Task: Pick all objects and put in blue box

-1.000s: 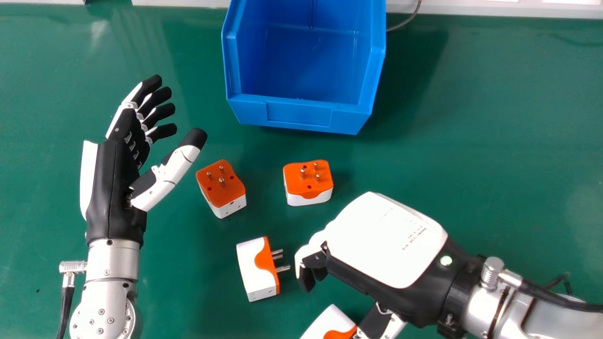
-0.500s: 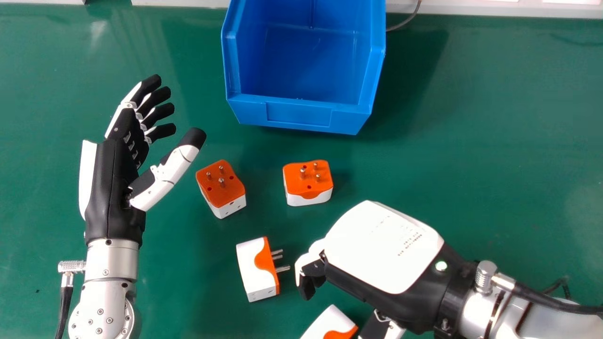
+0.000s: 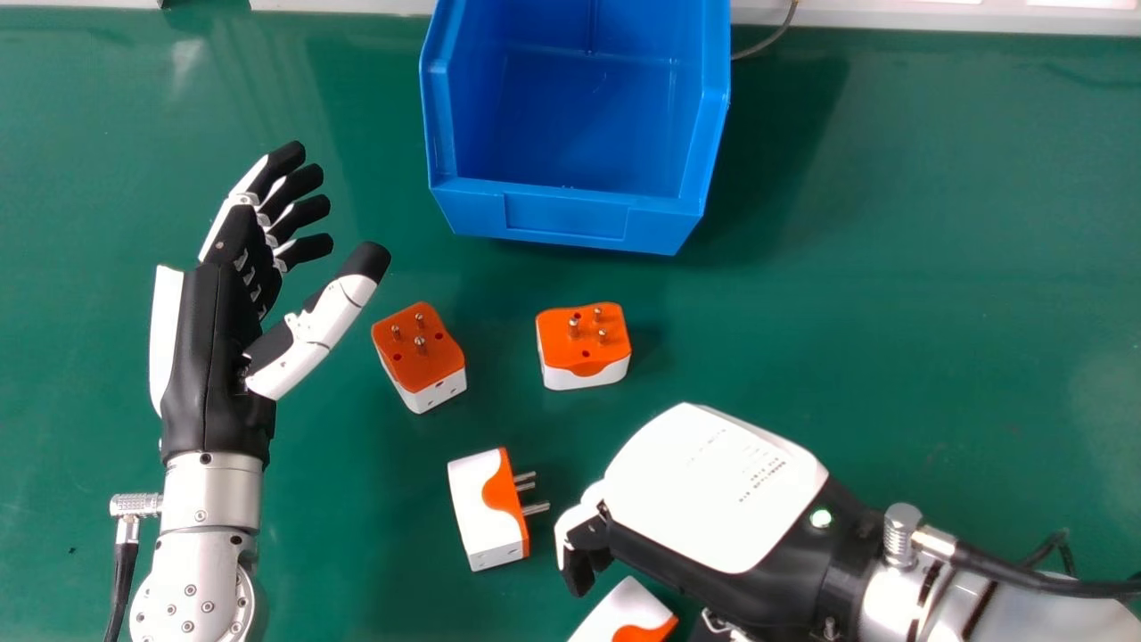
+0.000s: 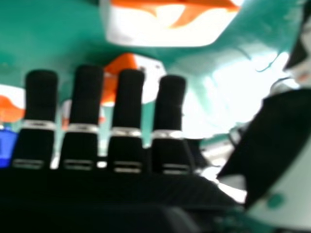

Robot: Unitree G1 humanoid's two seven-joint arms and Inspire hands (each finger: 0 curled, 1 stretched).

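Note:
My left hand (image 3: 223,330) is at the left over the table, fingers relaxed and holding nothing. My right hand (image 3: 713,490) is at the lower right, palm down, its bent-down fingertips just above the bottom adapter; in the right hand view the right hand (image 4: 126,102) has its fingers extended, the thumb apart, nothing between. An orange-white adapter (image 3: 624,615) lies at the bottom edge, probably the near one (image 4: 165,29) in the right hand view. Another adapter (image 3: 486,513) lies on its side. Two adapters (image 3: 419,352) (image 3: 584,343) stand pins up. The blue box (image 3: 570,214) is at the top centre.
The green table (image 3: 936,267) stretches under everything. Behind the box runs a pale ledge (image 3: 891,16), with a dark cable (image 3: 768,43) beside the box's right wall. Another cable (image 3: 1043,575) runs along my right forearm.
My right hand has moved toward the bottom edge and slightly left, now nearer the bottom adapter. My left hand has barely shifted; the adapters and box stay put.

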